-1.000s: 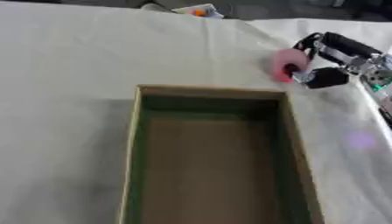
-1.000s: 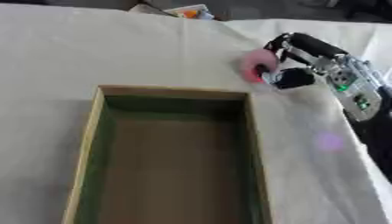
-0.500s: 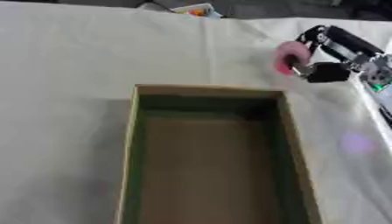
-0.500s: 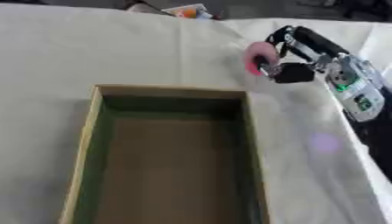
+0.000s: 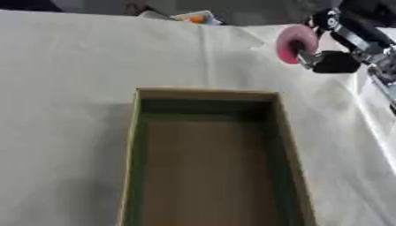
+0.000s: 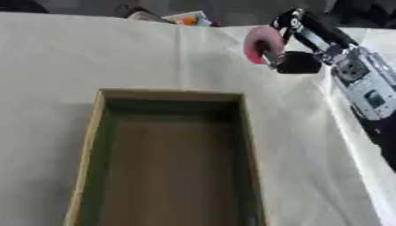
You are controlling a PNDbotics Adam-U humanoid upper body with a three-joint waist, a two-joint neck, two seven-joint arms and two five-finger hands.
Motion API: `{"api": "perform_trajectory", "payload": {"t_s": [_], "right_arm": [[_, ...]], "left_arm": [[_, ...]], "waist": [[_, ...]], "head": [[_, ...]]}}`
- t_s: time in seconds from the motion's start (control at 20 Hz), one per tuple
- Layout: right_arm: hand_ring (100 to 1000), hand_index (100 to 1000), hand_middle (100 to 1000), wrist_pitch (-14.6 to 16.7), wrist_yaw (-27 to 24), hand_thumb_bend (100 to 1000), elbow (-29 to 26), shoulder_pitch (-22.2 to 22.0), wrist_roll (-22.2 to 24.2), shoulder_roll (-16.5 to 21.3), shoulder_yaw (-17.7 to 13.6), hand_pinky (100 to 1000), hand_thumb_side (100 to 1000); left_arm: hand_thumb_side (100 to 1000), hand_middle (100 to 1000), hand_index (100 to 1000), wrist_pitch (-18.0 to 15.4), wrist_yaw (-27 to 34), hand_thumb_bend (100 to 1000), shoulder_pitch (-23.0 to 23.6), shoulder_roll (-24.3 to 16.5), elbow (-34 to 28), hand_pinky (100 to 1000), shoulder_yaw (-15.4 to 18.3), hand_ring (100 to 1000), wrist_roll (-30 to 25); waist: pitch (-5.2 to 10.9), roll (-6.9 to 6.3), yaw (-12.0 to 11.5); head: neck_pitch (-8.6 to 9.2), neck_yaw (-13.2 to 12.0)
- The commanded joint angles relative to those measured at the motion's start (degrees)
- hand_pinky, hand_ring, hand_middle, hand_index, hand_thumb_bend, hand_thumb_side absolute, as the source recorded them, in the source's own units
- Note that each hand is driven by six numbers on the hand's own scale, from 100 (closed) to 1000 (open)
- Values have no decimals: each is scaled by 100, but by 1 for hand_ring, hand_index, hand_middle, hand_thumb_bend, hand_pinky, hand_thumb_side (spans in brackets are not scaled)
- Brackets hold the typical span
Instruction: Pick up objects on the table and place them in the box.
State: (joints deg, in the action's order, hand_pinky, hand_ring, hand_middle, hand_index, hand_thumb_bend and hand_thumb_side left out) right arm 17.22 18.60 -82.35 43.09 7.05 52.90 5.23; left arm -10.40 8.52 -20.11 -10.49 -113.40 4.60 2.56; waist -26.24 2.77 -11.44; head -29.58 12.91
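Robot hand (image 6: 298,44) grips pink disc (image 6: 257,43) beyond box (image 6: 93,145).

Box (image 5: 209,95) at near centre of the table (image 5: 70,66); disc (image 6: 259,44) in right hand (image 6: 290,59), behind the box's right corner; small item (image 6: 188,18) at far edge.

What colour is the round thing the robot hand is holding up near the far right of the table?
Pink. The round object, held by the right robot hand, shows best in the right eye view.
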Motion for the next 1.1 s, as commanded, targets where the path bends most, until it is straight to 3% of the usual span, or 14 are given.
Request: {"api": "perform_trajectory", "payload": {"t_s": [0.05,0.4,0.45,0.5,0.8,1.1], "right_arm": [[672,598,467,-89,-270,100,-487,96,-31,293,64,510,536],[664,585,464,-341,-525,100,-1424,198,-21,172,421,504,536],[665,584,464,-382,-545,100,-1552,210,5,127,470,505,594],[665,583,464,-412,-577,100,-1684,243,49,44,531,505,533],[663,575,459,-713,-612,100,-2379,369,388,-529,854,503,523],[657,580,457,-1007,-599,100,-2571,381,806,-1293,1035,495,494]], "left_arm": [[963,533,828,48,53,100,18,-15,-119,522,51,512,7],[952,534,827,123,154,100,96,37,-119,518,53,513,61],[951,534,826,129,168,100,100,43,-119,516,53,513,71],[949,534,825,138,186,100,104,53,-119,515,52,513,85],[925,536,823,94,294,100,65,36,-119,511,79,515,206],[899,539,822,-102,389,100,2,-73,-119,505,192,516,445]], "waist": [[260,-38,48],[618,-116,207],[655,-122,220],[705,-133,236],[960,-186,339],[1175,-227,429]], "head": [[-132,-104],[-387,-305],[-414,-318],[-453,-332],[-698,-395],[-895,-479]]}}
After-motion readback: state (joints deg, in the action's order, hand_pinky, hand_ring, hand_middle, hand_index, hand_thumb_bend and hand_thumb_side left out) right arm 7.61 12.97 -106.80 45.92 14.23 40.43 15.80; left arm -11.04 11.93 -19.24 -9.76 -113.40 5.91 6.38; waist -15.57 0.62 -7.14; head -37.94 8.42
